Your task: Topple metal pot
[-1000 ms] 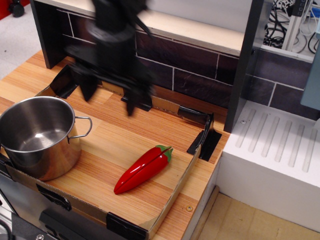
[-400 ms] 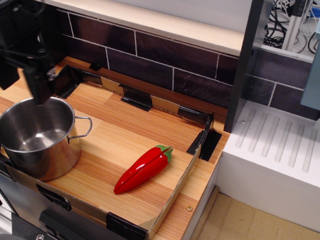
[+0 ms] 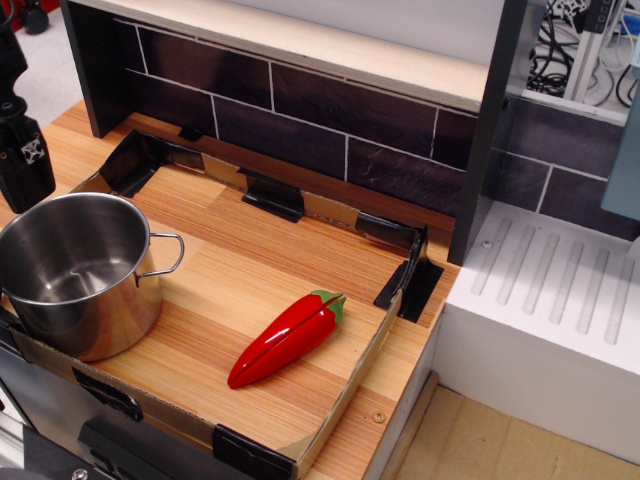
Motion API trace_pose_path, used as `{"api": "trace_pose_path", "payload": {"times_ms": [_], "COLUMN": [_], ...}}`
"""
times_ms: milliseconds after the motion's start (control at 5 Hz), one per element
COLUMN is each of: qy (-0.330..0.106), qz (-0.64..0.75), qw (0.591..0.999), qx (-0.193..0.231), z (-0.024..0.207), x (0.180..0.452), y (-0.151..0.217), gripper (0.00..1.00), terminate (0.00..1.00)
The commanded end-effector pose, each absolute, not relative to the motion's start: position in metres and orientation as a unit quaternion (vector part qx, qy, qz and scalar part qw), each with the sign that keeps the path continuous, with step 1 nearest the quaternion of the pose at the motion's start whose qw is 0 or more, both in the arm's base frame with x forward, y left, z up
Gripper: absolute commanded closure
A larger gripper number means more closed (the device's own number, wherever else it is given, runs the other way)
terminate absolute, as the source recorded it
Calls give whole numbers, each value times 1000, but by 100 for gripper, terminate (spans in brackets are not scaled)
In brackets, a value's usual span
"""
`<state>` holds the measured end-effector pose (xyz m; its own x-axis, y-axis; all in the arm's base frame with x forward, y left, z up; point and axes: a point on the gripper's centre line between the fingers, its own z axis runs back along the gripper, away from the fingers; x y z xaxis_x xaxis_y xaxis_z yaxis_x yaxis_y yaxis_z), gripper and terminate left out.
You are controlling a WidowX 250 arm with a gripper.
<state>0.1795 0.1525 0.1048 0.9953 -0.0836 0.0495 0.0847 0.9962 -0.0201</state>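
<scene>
One black gripper (image 3: 22, 160) had swung from the tiled wall to beside the still-upright shiny steel cylindrical pot (image 3: 78, 272); its jaw state was unreadable.

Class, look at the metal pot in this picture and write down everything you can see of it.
The metal pot is a shiny steel-looking cylinder, upright and empty, with no lid. A thin wire loop handle sticks out at its right rim; a second handle is not clearly visible. It stands at the left front of the wooden board, against the low cardboard edging. The gripper is beyond its rim at the left edge, apparently not touching. The red pepper lies apart to its right.
</scene>
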Motion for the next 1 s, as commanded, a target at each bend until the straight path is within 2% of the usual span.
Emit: {"api": "trace_pose_path", "payload": {"times_ms": [0, 200, 600, 800], "qy": [-22, -19, -1, 1], "qz": [-48, -44, -39, -39], "qw": [999, 999, 999, 999], "qx": [10, 9, 35, 36], "z": [84, 79, 60, 58], "x": [193, 197, 199, 198], "y": [160, 160, 160, 159], "gripper": [0, 0, 0, 100], "terminate": [0, 0, 0, 0]}}
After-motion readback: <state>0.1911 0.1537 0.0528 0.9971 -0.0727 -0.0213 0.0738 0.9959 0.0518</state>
